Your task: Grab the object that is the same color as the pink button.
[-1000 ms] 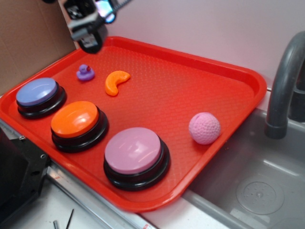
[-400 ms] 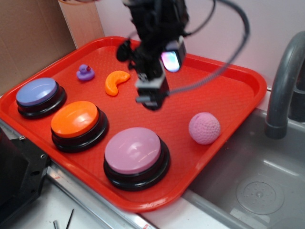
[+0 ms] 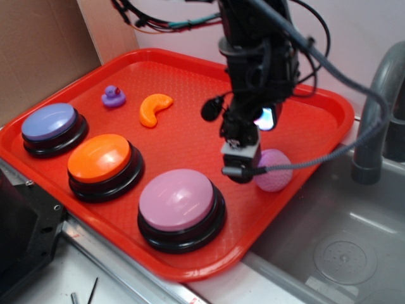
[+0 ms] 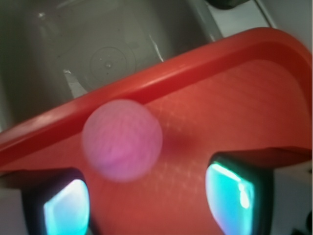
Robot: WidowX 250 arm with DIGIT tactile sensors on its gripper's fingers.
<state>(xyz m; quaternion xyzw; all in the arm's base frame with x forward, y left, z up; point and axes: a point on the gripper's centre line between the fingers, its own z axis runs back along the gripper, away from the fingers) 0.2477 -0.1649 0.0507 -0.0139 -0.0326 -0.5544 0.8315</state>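
The small pink dimpled ball [image 3: 275, 172] rests on the red tray [image 3: 196, 136] near its right rim; my arm covers part of it in the exterior view. In the wrist view the ball [image 4: 122, 140] lies just ahead of my gripper [image 4: 149, 200], slightly left of centre. My gripper [image 3: 239, 166] hovers right beside the ball, open, nothing between its fingers [image 4: 230, 196]. The pink button [image 3: 178, 201], a mauve dome on a black base, stands at the tray's front.
An orange-domed button [image 3: 101, 159] and a blue-purple one [image 3: 50, 123] stand along the tray's left edge. A purple duck [image 3: 112, 96] and orange crescent [image 3: 154, 107] lie at the back. A grey sink [image 3: 342, 247] and faucet [image 3: 378, 107] are to the right.
My arm has swept from the tray's back-left corner across to the right and down, arriving beside the pink ball. Nothing on the tray has moved.
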